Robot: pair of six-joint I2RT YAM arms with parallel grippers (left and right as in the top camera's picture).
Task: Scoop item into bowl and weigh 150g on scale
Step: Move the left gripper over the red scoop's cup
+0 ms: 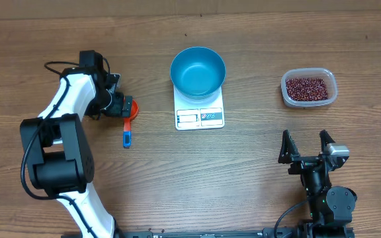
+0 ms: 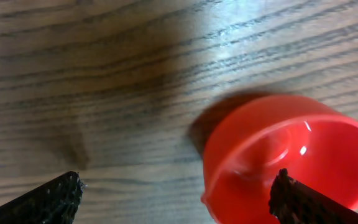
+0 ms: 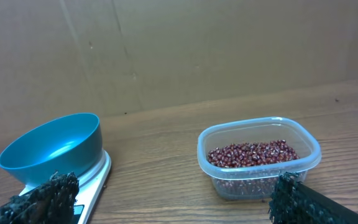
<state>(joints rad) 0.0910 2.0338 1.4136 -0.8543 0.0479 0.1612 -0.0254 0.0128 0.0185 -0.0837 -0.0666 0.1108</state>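
Left gripper: well to the left of the scale, low over the tabletop, jaws spread wide apart; in the left wrist view mostly bare wood between the dark fingertips, with one tip over the rim of the scoop's cup; contact there impossible to judge.
Scoop: left of the scale, lying on the tabletop; round red cup just beside the left gripper, blue handle running from it toward the robot's side, ending about level with the scale's display edge.
Scale: small, flat and white, near the middle of the tabletop; display window and buttons along the edge nearest the robot; reading too small to tell.
Bowl: round, deep and blue, resting on the far part of the scale and overhanging it on both sides; inside showing plain blue.
Tub: clear plastic with rounded corners, standing well to the right of the scale, apart from it.
Beans: small dark red-brown grains heaped inside the tub, right of the scale.
Right gripper: right of the scale and nearer the robot, pointing toward the bowl and tub, jaws wide apart, clear of both.
Tabletop: brown wood grain under the scale and everything else.
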